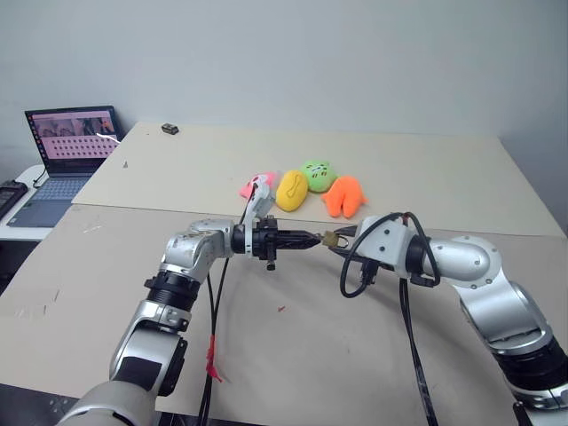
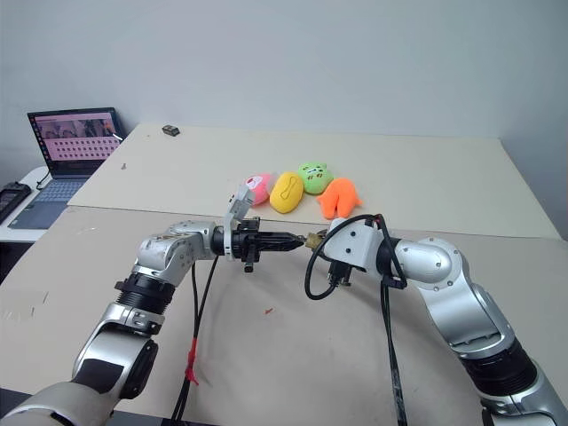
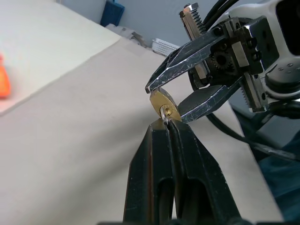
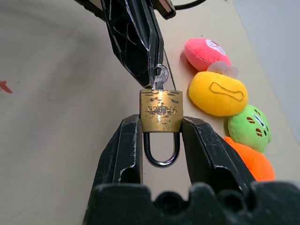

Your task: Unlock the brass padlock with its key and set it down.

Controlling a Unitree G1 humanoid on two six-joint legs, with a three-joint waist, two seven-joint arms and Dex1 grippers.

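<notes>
My right fingers [image 4: 126, 150] are clamped on the two sides of the brass padlock [image 4: 161, 110], its silvery shackle loop [image 4: 161, 151] hanging closed between them toward my wrist. My left fingers [image 3: 159, 154] are pressed together, pinching the small silver key [image 4: 160, 75], which sits in the keyhole at the padlock's far end. So my right gripper [image 1: 342, 240] and my left gripper [image 1: 311, 238] meet tip to tip, both roughly level, with the padlock held in the air above the tan table [image 1: 293, 355], not touching it.

Beyond my hands, farther back on the table, four plush toys lie in a close row: a pink one [image 1: 257, 185], a yellow one [image 1: 291, 191], a green one [image 1: 317, 175] and an orange one [image 1: 344, 196]. An open laptop [image 1: 67, 155] stands at the far left, and a small dark object [image 1: 169, 130] lies near the table's back edge.
</notes>
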